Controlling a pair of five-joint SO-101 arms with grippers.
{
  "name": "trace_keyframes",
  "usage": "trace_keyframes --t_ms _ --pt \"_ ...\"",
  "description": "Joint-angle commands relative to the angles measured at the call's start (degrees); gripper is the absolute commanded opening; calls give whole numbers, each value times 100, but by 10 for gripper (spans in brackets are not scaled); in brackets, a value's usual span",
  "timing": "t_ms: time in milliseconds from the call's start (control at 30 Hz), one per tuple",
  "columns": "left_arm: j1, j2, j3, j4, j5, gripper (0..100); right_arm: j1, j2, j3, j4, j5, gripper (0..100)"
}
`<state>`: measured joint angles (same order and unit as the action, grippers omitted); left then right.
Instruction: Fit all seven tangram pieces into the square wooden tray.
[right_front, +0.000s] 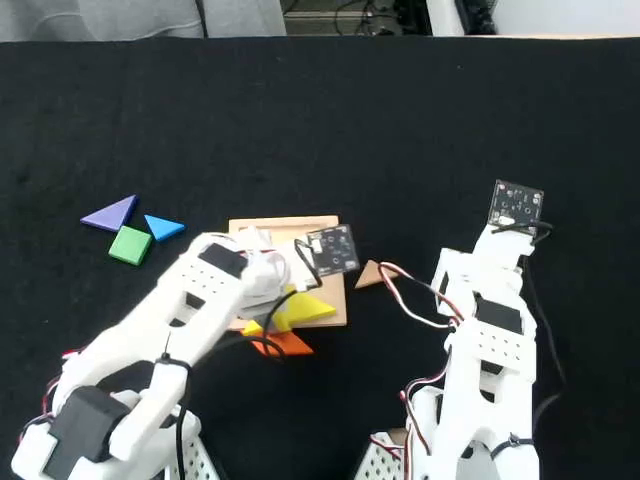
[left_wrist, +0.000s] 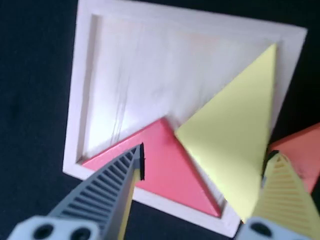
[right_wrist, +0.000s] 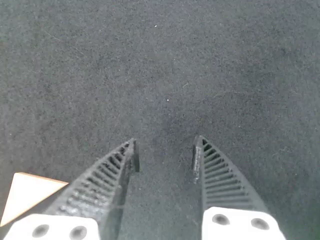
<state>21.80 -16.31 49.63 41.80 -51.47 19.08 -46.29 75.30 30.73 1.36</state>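
black cloth-covered table (right_front: 320, 120); grey fabric (right_front: 100, 15) and dark cables (right_front: 370, 12) beyond its far edge.

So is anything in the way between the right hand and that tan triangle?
Nothing visible does. The right hand is open over bare black cloth, and the tan triangle lies on that cloth close beside it.

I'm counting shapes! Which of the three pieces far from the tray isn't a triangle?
The green square. It has four sides, while the purple piece and the blue piece beside it are both triangles.
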Motion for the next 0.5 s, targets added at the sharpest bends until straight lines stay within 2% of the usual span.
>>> trace_keyframes --t_ms 0,367,467 --pt "-338 -211 -75 -97 -88 374 -62 -136 -224 -88 -26 188" --pt "-338 -97 -31 -527 -26 374 -62 -127 -224 -97 -26 188" --pt "-295 105 -84 -492 255 374 -62 -127 -224 -97 -26 188"
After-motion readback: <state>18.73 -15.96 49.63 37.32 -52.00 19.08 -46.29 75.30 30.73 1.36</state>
